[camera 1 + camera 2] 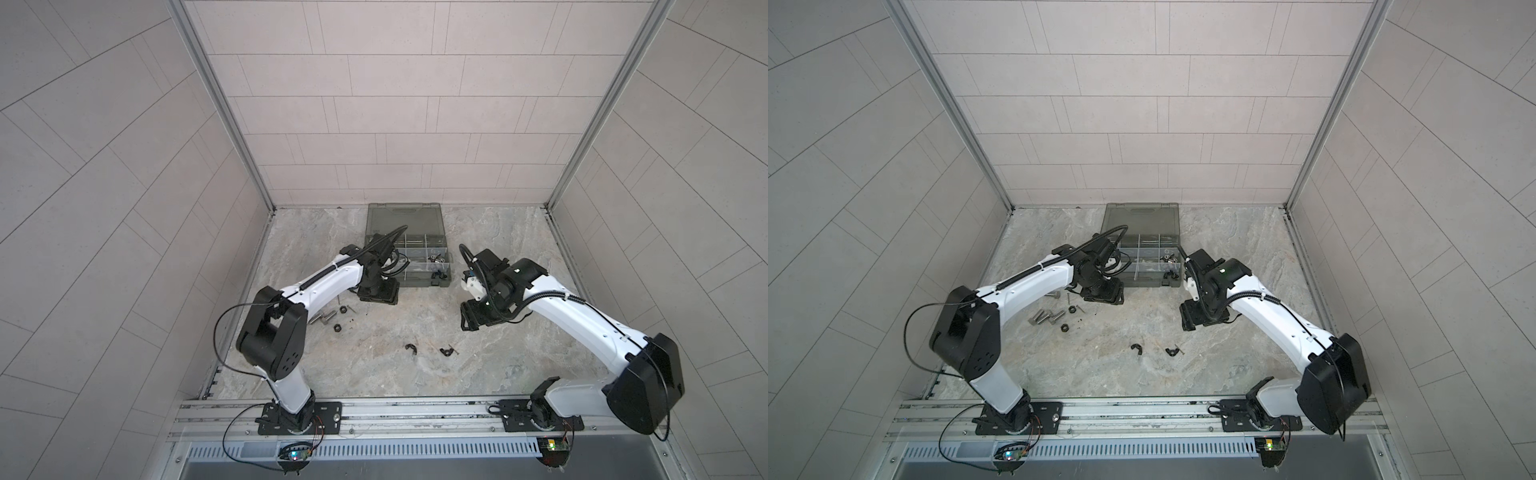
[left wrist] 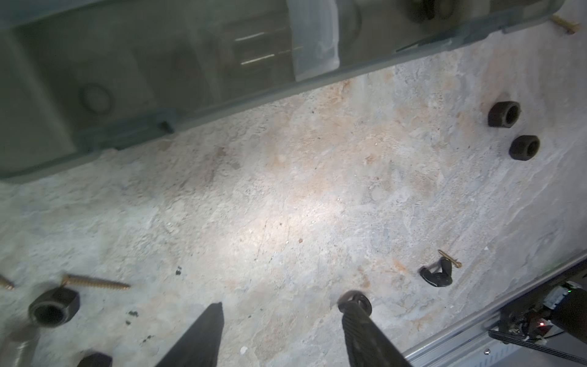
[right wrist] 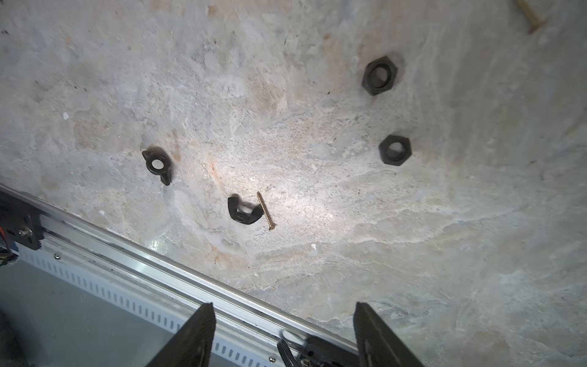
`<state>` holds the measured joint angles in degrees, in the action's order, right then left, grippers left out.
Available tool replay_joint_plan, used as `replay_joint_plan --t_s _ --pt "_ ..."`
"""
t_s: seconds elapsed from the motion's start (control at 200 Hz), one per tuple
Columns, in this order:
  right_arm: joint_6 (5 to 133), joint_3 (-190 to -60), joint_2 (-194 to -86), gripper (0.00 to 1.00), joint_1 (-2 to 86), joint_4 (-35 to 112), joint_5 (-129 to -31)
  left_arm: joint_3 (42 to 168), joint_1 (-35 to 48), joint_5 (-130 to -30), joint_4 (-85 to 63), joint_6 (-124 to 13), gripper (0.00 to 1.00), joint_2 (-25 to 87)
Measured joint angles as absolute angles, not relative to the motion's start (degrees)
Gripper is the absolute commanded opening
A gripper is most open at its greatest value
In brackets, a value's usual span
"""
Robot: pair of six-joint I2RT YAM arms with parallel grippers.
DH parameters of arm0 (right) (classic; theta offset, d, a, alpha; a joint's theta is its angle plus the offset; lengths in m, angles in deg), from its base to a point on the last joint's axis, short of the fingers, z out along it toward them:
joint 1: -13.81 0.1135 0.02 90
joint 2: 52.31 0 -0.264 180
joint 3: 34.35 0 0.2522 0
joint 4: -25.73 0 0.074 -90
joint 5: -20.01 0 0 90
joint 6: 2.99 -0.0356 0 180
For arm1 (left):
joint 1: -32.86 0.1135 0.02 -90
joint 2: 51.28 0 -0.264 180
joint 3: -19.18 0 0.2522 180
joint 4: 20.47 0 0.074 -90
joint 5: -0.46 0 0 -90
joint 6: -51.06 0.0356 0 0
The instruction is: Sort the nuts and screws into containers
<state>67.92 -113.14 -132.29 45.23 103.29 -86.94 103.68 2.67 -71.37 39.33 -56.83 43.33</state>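
On the worktop (image 1: 374, 353), well short of the case (image 1: 424, 284), a wing nut (image 3: 243, 211) lies just beside a thin screw (image 3: 266, 211). Left fingers (image 2: 203, 336) and right fingers (image 3: 190, 336) stand open, empty. Recommend the right fingers close across the nut alone, sparing the screw.

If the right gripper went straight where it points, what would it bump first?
Probably bare marble tabletop near the metal rail; the right gripper has open fingers aimed there. The black wing nut lies farther on, though depth is unclear.
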Motion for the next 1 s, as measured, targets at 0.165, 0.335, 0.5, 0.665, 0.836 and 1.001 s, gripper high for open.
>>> replay_joint_plan --t_s 0.165,0.335,0.5,0.665,0.836,1.001 --pt "69.91 -115.55 -141.27 0.60 52.44 104.05 -85.16 98.52 5.51 -70.21 38.98 -57.55 0.70 36.11" --pt "70.69 -116.14 -144.77 0.52 55.92 103.61 -84.79 94.44 9.40 -69.05 38.89 -58.28 0.71 30.37" --pt "71.68 -116.14 -145.43 0.47 55.92 102.65 -84.77 91.62 13.07 -67.85 39.00 -58.89 0.74 25.27" --pt "72.46 -116.14 -146.50 0.47 57.10 101.12 -85.58 90.98 14.80 -66.61 39.09 -59.02 0.78 22.93" --pt "72.88 -116.14 -150.08 0.47 58.43 100.05 -85.91 90.98 15.80 -65.18 39.17 -59.04 0.79 22.65" --pt "72.88 -116.11 -152.62 0.47 58.85 99.00 -86.04 90.98 16.77 -64.86 39.39 -59.04 0.80 21.64"
